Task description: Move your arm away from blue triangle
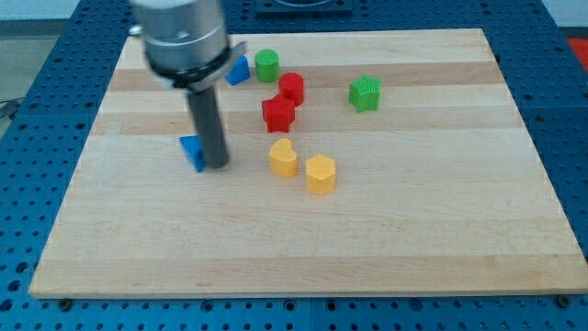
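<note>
Blue triangle point(192, 151) lies at the board's left-centre, touching or just beside my tip point(216, 166), which stands on its right side; the rod has nothing to grasp with, only pressing. Another blue block point(239, 71) sits up top beside a green cylinder point(267, 65). Clear wood below the tip looks the safest retreat.
</note>
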Robot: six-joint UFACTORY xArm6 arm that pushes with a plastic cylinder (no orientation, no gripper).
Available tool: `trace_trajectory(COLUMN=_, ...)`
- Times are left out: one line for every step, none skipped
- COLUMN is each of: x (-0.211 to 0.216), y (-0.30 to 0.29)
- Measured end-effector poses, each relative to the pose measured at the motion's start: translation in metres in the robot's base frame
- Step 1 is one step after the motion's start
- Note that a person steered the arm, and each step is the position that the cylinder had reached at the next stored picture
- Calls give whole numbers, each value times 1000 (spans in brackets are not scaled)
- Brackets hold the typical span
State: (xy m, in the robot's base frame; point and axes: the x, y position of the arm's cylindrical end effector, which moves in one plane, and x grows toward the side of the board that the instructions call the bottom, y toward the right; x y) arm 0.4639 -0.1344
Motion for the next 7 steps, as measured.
trace_trajectory(x=1, y=-3)
trace_trajectory(x=-4, y=-3)
trace_trajectory(x=-39, y=-13)
trace_trajectory(x=-44, y=-16)
trace_trajectory(x=-69, y=-20)
trace_trajectory(x=-80, y=-21)
trace_trajectory(x=-87, y=-28)
